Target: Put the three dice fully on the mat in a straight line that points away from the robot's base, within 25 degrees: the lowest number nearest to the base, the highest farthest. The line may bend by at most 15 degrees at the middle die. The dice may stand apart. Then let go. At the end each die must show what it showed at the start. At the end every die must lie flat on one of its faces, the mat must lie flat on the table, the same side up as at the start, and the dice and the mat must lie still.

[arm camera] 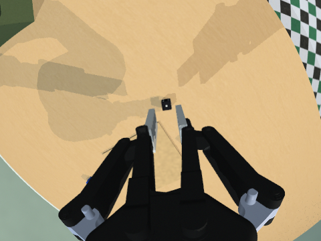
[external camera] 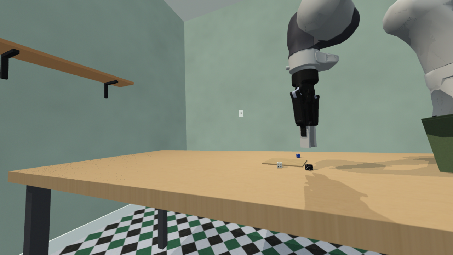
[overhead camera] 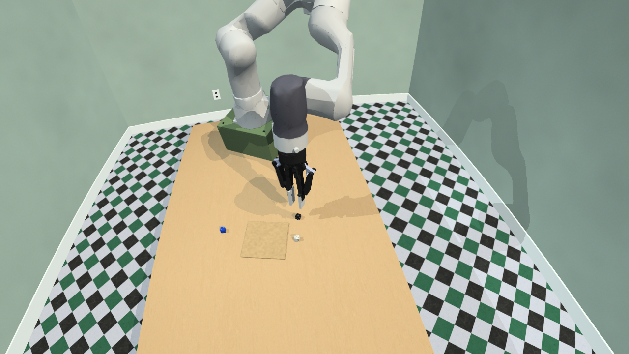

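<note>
A tan square mat (overhead camera: 265,239) lies flat in the middle of the table. A black die (overhead camera: 298,216) sits on the table just off the mat's far right corner. A white die (overhead camera: 297,237) sits just off the mat's right edge. A blue die (overhead camera: 222,229) sits apart on the mat's left. My gripper (overhead camera: 296,203) hangs above the table, close over the black die, fingers narrowed to a small gap with nothing between them. In the wrist view the black die (arm camera: 166,104) lies just beyond the fingertips. The side view shows the gripper (external camera: 308,144) well above the black die (external camera: 308,166).
The robot's green base (overhead camera: 246,136) stands at the table's far end. The table edges run along both sides over a checkered floor. A wall shelf (external camera: 63,64) hangs far off to the side.
</note>
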